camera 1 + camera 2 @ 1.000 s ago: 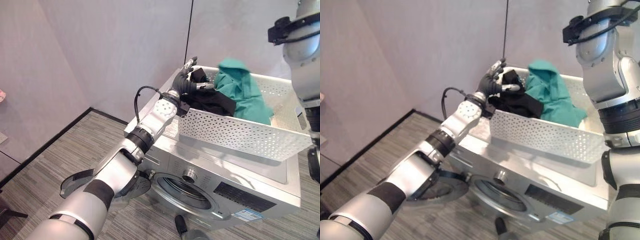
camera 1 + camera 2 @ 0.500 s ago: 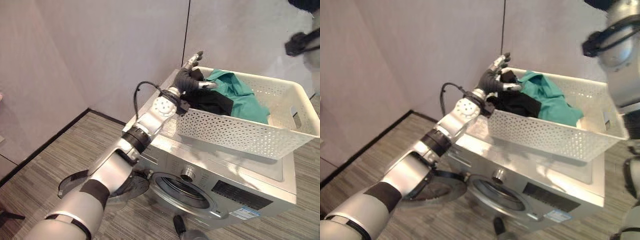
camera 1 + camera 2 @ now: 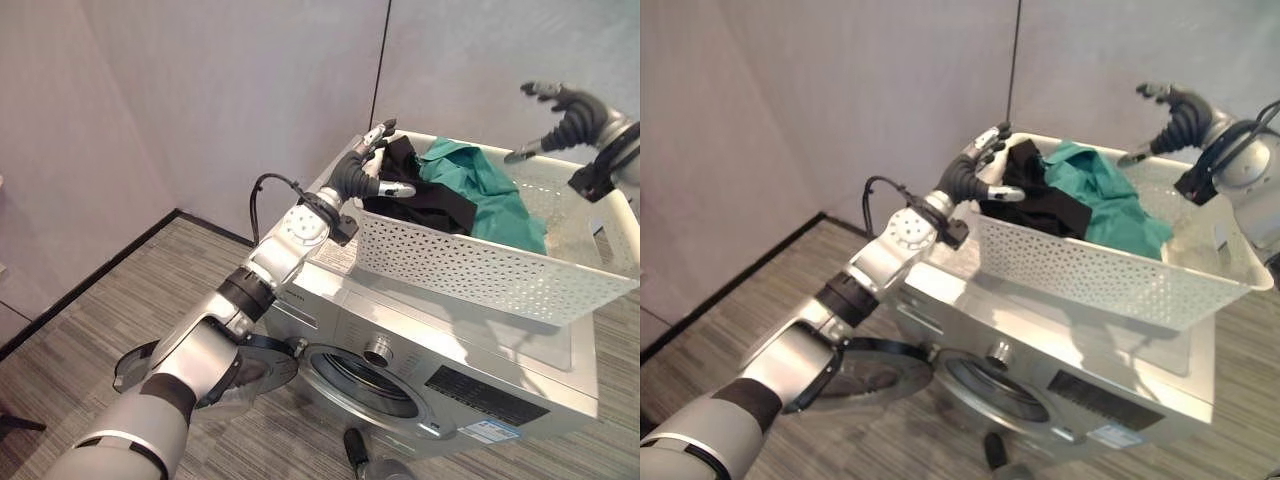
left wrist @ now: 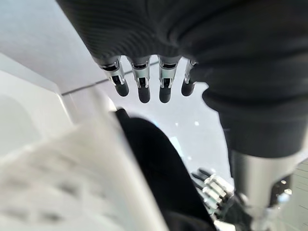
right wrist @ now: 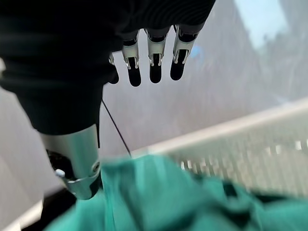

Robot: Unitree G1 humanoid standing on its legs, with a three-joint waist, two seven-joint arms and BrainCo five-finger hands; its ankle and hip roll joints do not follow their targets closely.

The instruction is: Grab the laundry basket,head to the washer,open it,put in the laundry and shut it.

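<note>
While the white perforated plastic laundry basket point(image 3: 480, 262) is resting on the silver front-loading washer's point(image 3: 440, 375) top, both hands are hovering relaxed: left hand point(image 3: 362, 172) at its left end, right hand point(image 3: 572, 118) above its far rim. Reach for the green garment point(image 3: 485, 185) next.

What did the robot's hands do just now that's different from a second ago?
The right hand came down into view above the far rim of the laundry basket, open. The left hand stayed at the basket's left end by the black clothes. The basket stayed on the washer, its door open.
</note>
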